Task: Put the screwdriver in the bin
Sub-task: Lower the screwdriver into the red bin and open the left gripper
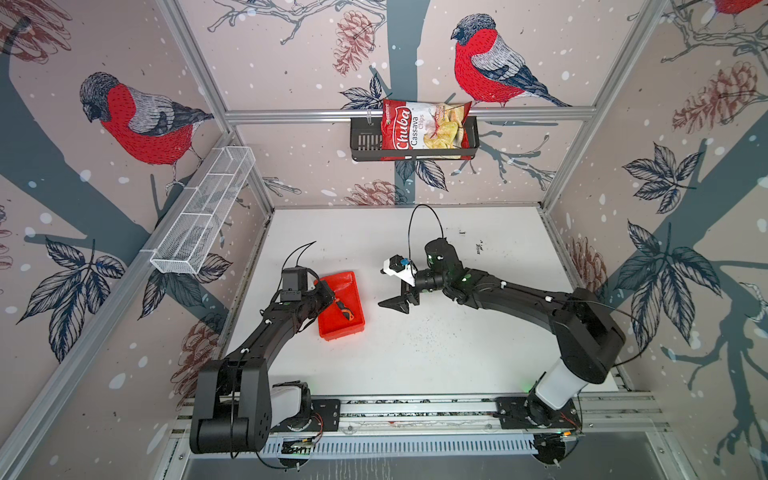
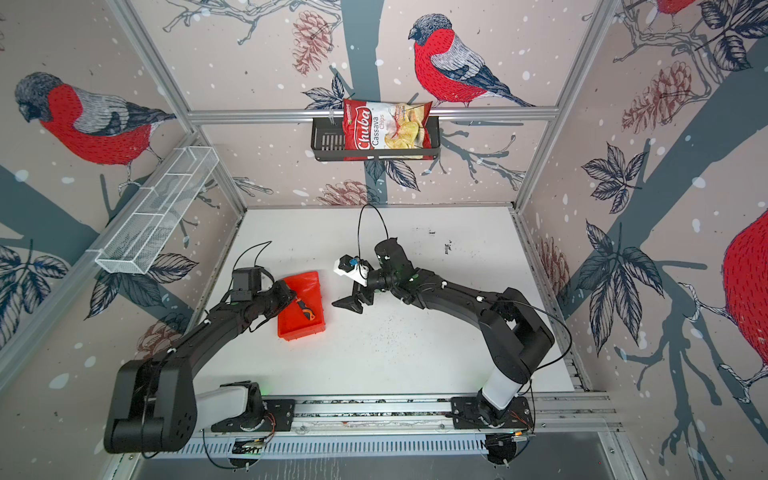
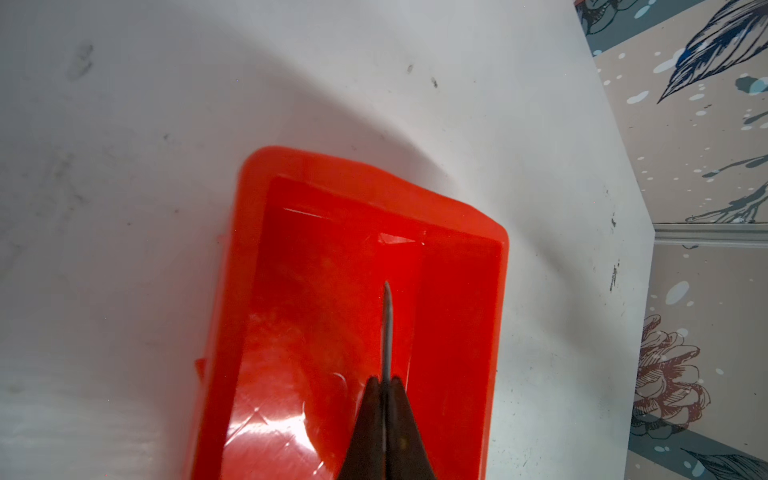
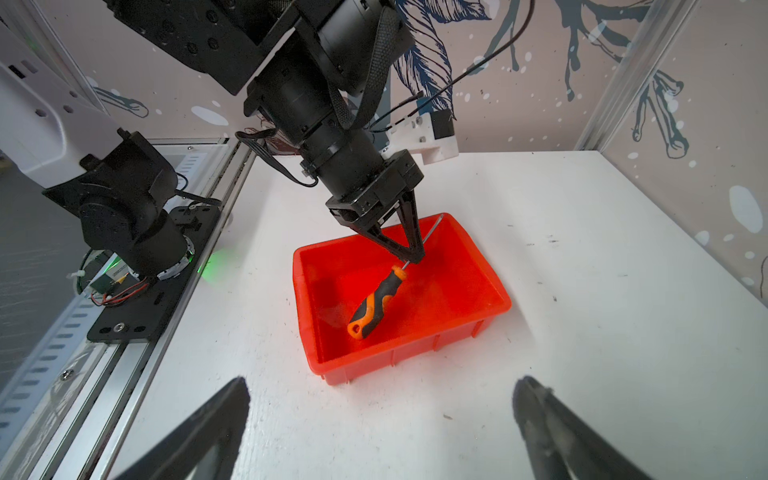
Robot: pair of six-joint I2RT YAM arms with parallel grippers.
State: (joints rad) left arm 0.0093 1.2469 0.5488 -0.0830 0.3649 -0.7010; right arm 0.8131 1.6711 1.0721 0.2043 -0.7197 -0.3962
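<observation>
The red bin [image 1: 341,332] [image 2: 300,333] [image 4: 399,353] [image 3: 457,316] sits on the white table, left of centre. My left gripper [image 1: 335,301] [image 2: 296,300] [image 3: 385,379] [image 4: 413,259] hangs over it, shut on the thin silver shaft of the screwdriver [image 3: 387,328]. The screwdriver's orange-and-black handle [image 1: 345,311] [image 2: 307,311] [image 4: 374,303] slants down inside the bin's walls. Whether its end touches the floor I cannot tell. My right gripper [image 1: 385,289] [image 2: 340,287] [image 4: 382,384] is open and holds nothing, low over the table just right of the bin.
A black slotted basket [image 1: 365,143] on the back wall holds a red chips bag [image 1: 424,129]. A long white wire-mesh basket [image 1: 203,212] hangs on the left wall. The arms' base rail [image 1: 415,409] runs along the table's front edge.
</observation>
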